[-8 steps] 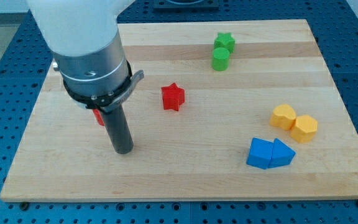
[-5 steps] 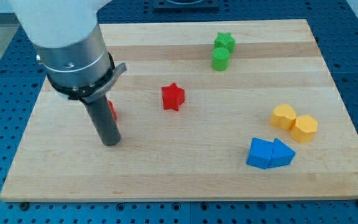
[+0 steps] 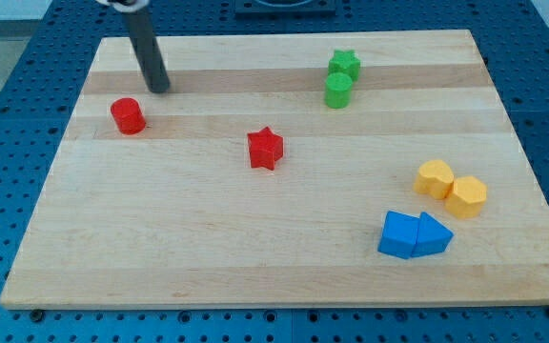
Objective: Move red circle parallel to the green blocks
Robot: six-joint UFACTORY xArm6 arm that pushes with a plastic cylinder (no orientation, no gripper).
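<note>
The red circle stands near the board's left side, in the upper half. My tip rests on the board just above and to the right of it, a small gap apart. The green star and the green cylinder stand together at the view's top, right of centre, the star above the cylinder. The red star sits near the middle of the board.
Two yellow blocks touch each other at the right. Two blue blocks touch below them. The wooden board lies on a blue perforated table.
The arm has swung from the board's lower left up to the top left. The red circle, earlier hidden behind the rod, now stands in full view and higher up the board.
</note>
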